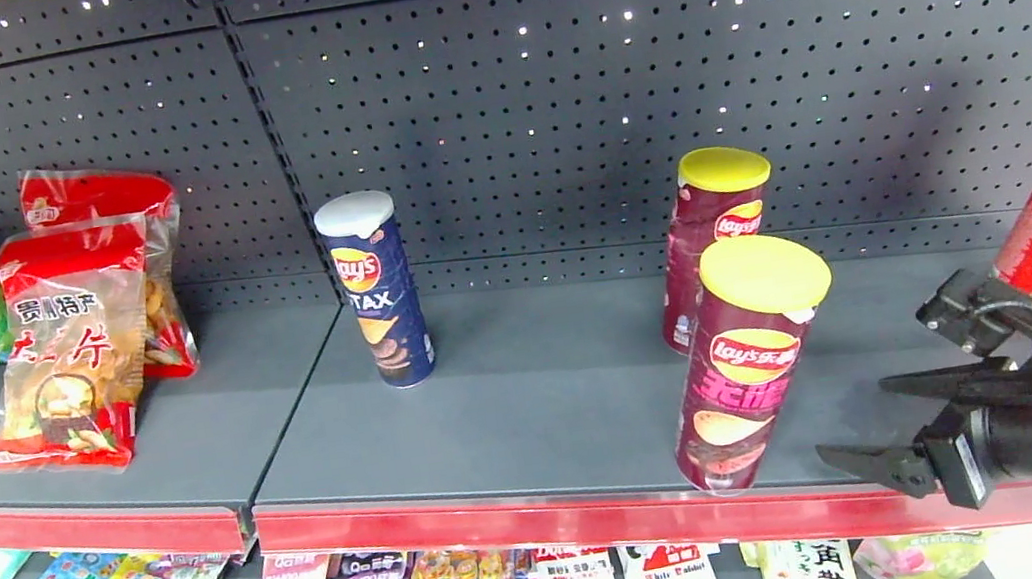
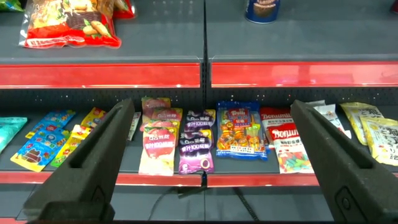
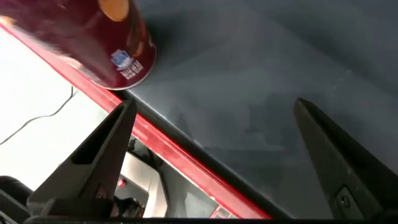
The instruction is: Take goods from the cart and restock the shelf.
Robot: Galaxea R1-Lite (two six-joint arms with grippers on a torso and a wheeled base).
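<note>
grey shelf point(image 1: 533, 408) holds the front maroon canister point(image 1: 749, 368) upright at its lip — just left of the right gripper point(image 1: 853, 421), jaws apart, empty.

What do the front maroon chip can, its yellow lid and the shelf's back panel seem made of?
Front maroon can: probably printed cardboard, glossy, judging by the sheen on its side. Yellow lid: likely smooth plastic, with a thin moulded rim. Back panel: looks like dark painted metal, punched with regular holes.
</note>
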